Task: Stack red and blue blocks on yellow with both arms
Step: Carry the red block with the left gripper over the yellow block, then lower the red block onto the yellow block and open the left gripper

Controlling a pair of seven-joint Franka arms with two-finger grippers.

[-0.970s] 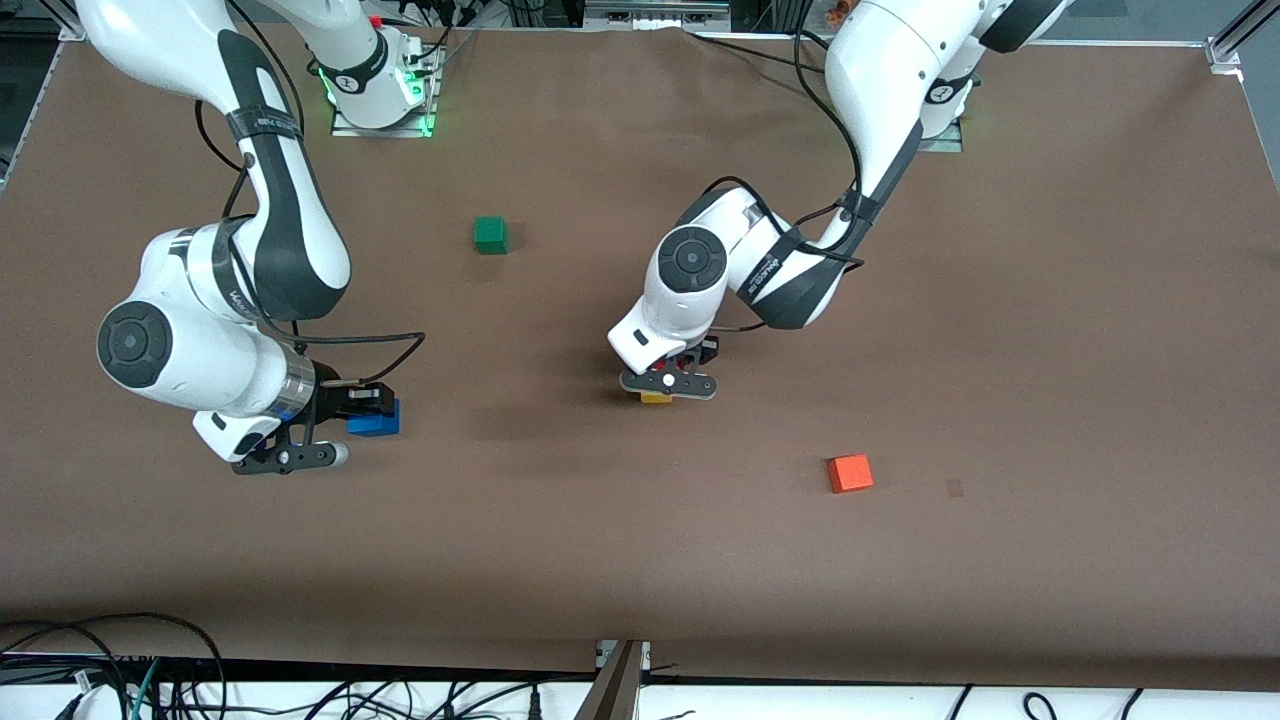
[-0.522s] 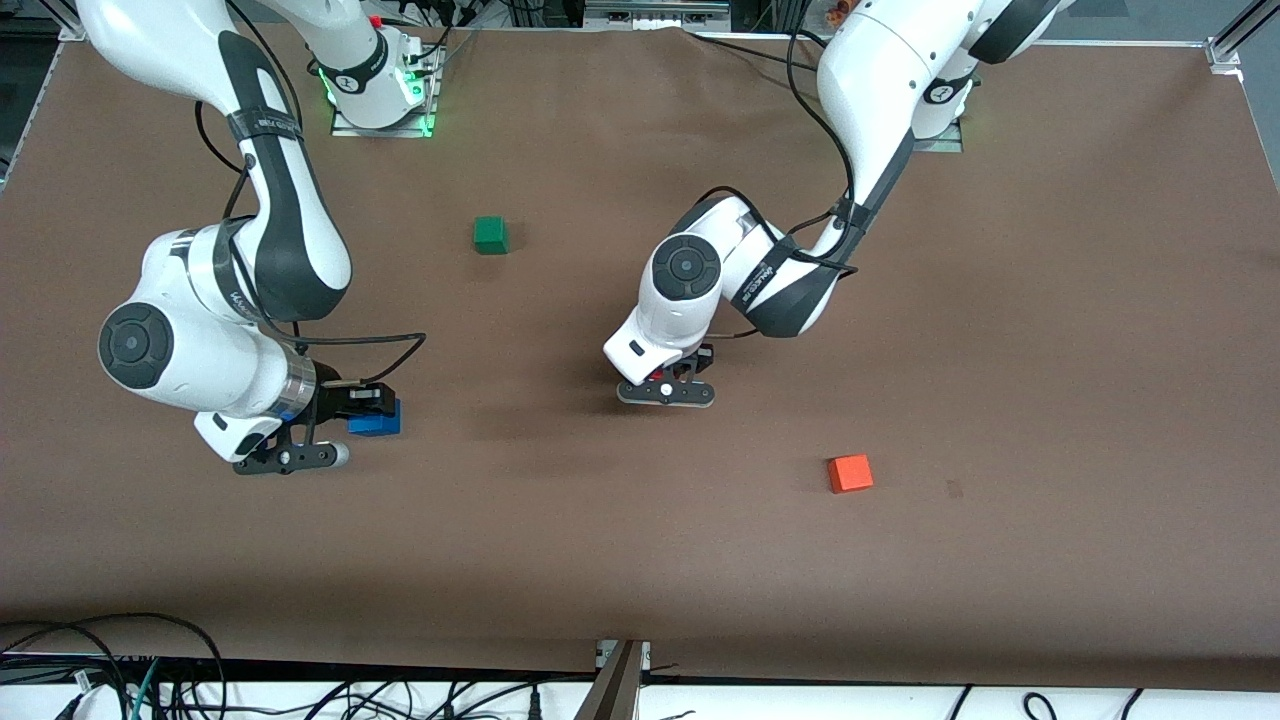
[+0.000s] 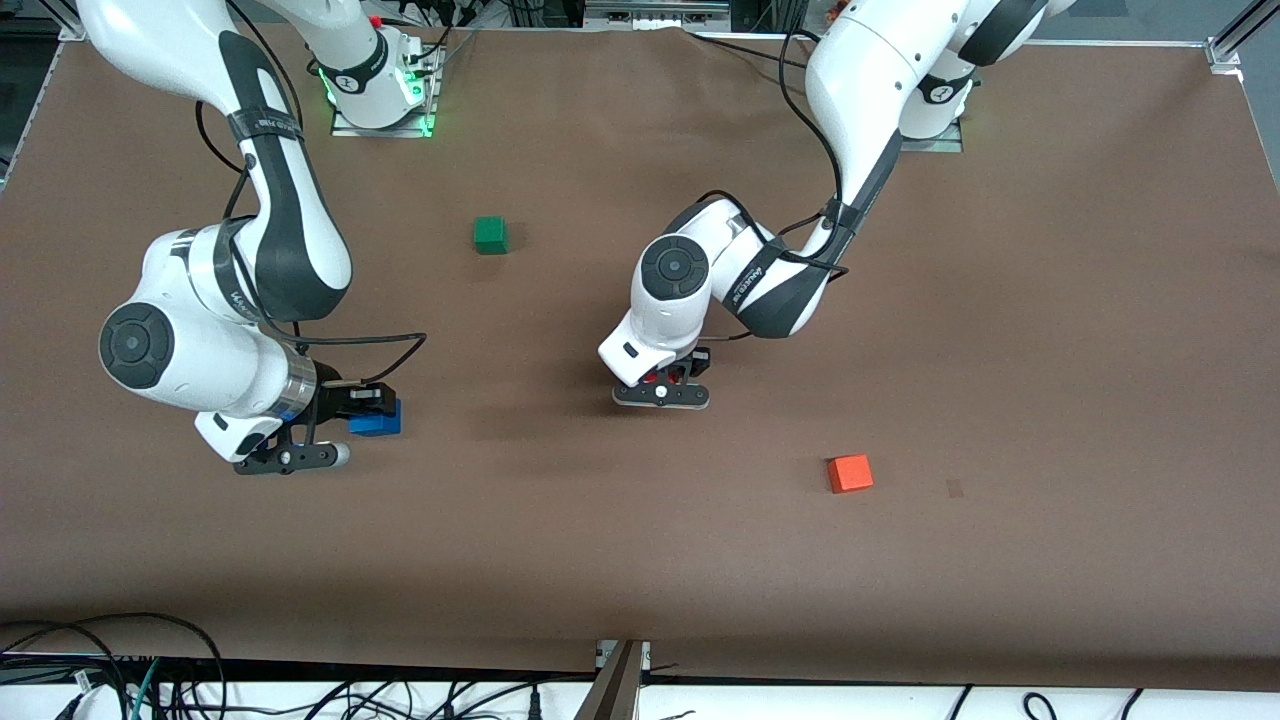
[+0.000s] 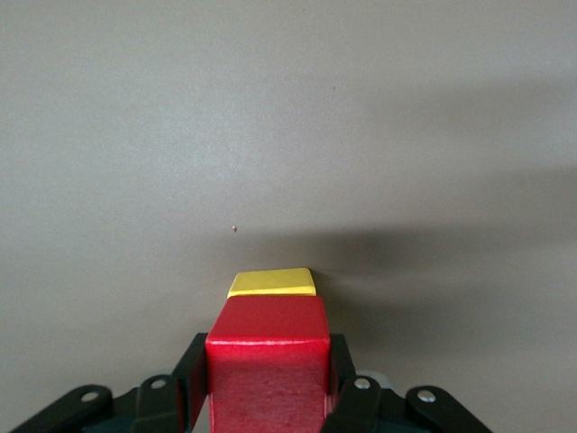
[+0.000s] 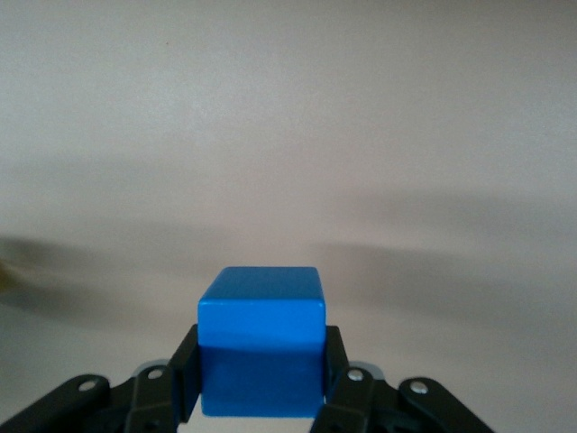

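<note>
holding the red block (image 4: 267,361) clamped by its 2 side faces, left gripper (image 3: 662,388) hangs over the yellow cube (image 4: 271,282) mid-counter. right gripper (image 3: 345,425) grasps the blue block (image 5: 261,347) likewise. cubes look light, rigid, matte; flat faces should grip well.

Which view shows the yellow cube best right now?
The left wrist view: the yellow cube shows its top just past the red cube held in the left claw. In the front view the left arm hides it; the right wrist view shows only a bit of it at the left edge.
</note>
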